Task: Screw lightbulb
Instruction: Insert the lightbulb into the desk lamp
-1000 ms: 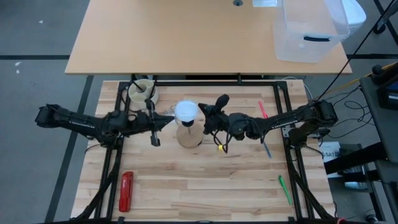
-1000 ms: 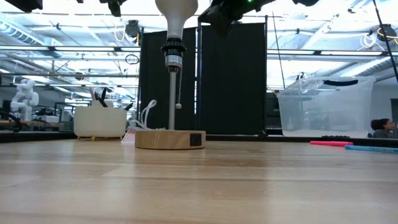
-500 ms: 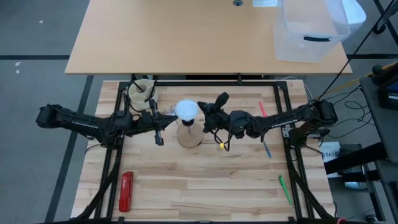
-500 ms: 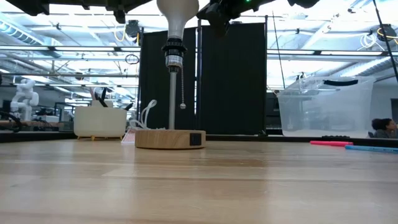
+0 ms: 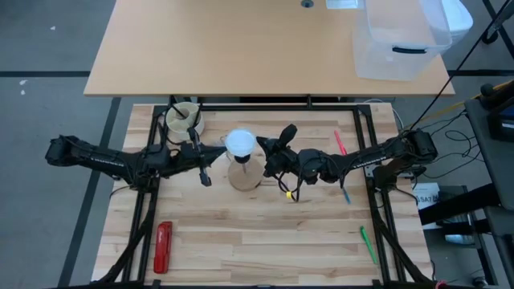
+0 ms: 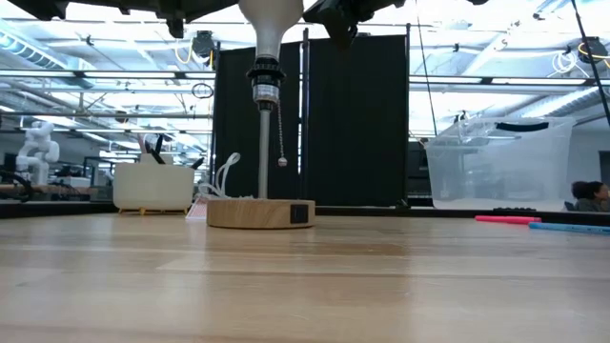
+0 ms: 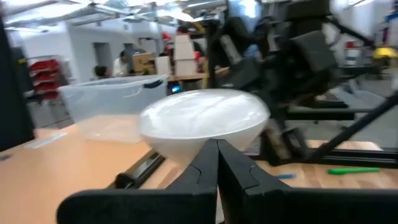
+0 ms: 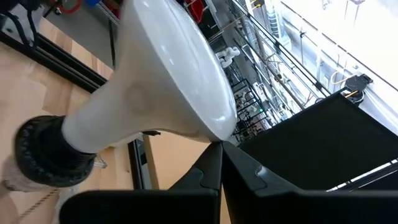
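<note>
white lightbulb (image 5: 240,144) between pincers (both shut)

Bright, even overhead light fills the scene; far ceiling windows (image 6: 477,57) glare white in the low view. The lightbulb (image 7: 204,121) blurs softly in the left wrist view.

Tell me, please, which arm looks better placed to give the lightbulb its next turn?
Probably either. The right claw, shut, sits right beside the lightbulb, which already stands in the black socket. The left claw, also shut, hangs about as high and as close to the dome.
</note>
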Robot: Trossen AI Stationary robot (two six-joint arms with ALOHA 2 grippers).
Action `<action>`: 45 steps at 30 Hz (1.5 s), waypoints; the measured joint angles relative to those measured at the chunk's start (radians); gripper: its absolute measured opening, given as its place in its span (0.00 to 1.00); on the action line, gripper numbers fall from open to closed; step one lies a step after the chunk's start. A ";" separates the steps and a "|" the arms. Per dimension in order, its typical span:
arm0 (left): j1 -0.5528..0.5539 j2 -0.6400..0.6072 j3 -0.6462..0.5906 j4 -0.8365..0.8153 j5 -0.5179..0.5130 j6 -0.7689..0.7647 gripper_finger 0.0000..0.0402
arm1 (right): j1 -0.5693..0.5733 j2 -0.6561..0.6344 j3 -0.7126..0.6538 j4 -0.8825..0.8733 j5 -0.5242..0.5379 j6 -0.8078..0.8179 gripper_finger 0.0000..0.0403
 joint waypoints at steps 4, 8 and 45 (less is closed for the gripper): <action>0.020 -0.001 0.000 -0.006 -0.039 -0.023 0.00 | 0.012 -0.001 -0.001 -0.004 -0.012 0.004 0.00; 0.052 0.001 0.002 -0.013 -0.039 -0.055 0.00 | 0.033 0.002 0.000 -0.009 -0.112 0.013 0.00; -0.082 -0.112 0.000 -0.029 -0.003 0.064 0.00 | -0.156 0.003 0.001 -0.060 -0.229 0.053 0.00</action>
